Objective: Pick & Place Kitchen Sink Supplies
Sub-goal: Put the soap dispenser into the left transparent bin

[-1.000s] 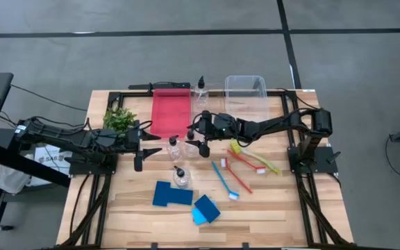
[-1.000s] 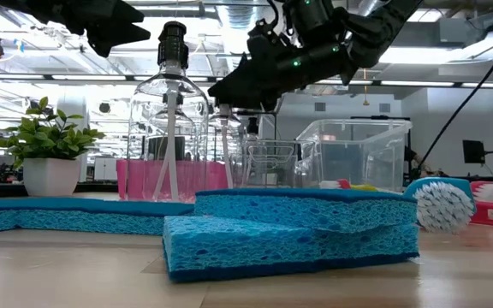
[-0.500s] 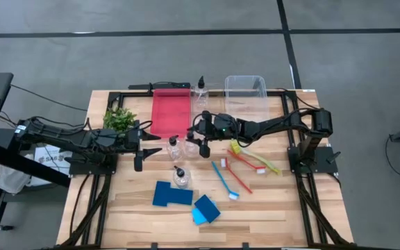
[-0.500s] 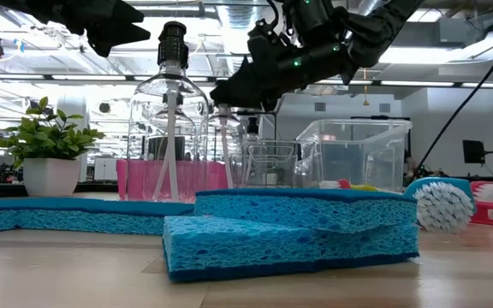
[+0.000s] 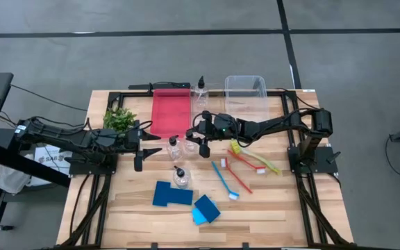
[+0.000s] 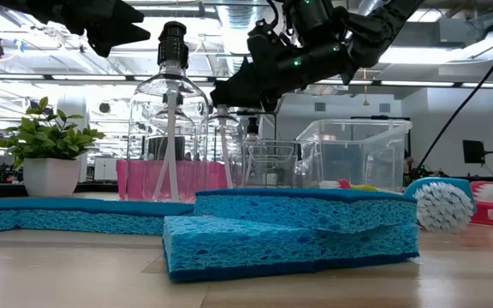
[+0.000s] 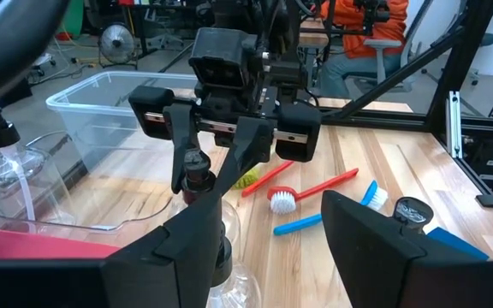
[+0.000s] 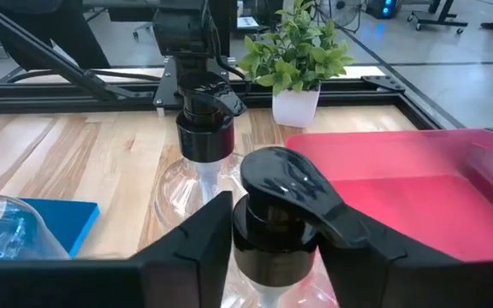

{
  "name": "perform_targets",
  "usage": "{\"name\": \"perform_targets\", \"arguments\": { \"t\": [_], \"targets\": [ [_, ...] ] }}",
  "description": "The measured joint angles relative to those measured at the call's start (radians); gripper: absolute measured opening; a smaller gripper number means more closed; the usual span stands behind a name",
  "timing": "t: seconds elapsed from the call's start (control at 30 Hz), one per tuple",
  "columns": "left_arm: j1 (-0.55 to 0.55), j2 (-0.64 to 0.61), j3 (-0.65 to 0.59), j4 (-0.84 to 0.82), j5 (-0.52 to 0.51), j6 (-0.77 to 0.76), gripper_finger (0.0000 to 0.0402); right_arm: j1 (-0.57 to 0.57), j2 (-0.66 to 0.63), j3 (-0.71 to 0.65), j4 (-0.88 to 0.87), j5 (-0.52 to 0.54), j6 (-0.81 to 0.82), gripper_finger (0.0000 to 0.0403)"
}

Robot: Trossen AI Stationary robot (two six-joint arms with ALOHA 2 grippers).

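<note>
Three clear pump bottles stand mid-table; one [image 5: 180,177] is nearer the near edge, and another [image 5: 201,89] stands between the bins. My right gripper [image 5: 198,142] has closed on a bottle's black pump top [image 8: 276,214], one finger on each side. My left gripper [image 5: 146,151] is open, just left of the neighbouring bottle [image 5: 173,147], touching nothing. Dark [image 5: 171,194] and light [image 5: 206,208] blue sponges lie flat near the near edge. Blue [image 5: 225,180], red [image 5: 240,165] and yellow-green [image 5: 255,158] brushes lie right of centre.
A red bin [image 5: 170,111] and a clear bin [image 5: 247,94] sit along the far edge. A small potted plant [image 5: 119,119] stands at the far left, beside my left arm. Bare wood shows at the near right [image 5: 290,208] and near left corners.
</note>
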Motion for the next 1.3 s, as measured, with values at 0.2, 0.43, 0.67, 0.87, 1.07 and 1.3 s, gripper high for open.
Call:
{"name": "perform_targets", "arguments": {
  "t": [0.2,0.43,0.67,0.87,1.07,1.3],
  "targets": [
    [0.000,0.000,0.000,-0.003,0.000,0.000,0.0205,-0.001,0.000,0.000,-0.001,0.000,0.018,0.0136],
    [0.000,0.000,0.000,-0.003,0.000,0.000,0.0205,-0.001,-0.002,0.000,-0.003,0.000,0.041,0.0122],
    [0.000,0.000,0.000,-0.003,0.000,0.000,0.0205,-0.001,-0.018,0.000,-0.026,0.050,0.059,0.0153],
    [0.000,0.000,0.000,-0.003,0.000,0.000,0.0205,-0.001,-0.076,0.002,-0.078,0.053,0.076,0.0122],
    [0.000,0.000,0.000,-0.004,0.000,0.000,0.0205,0.016,-0.179,0.000,-0.153,0.053,0.089,0.0125],
    [0.000,0.000,0.000,-0.005,0.000,0.000,0.0205,0.038,-0.326,0.000,-0.225,0.053,0.059,0.0140]
  ]
}}
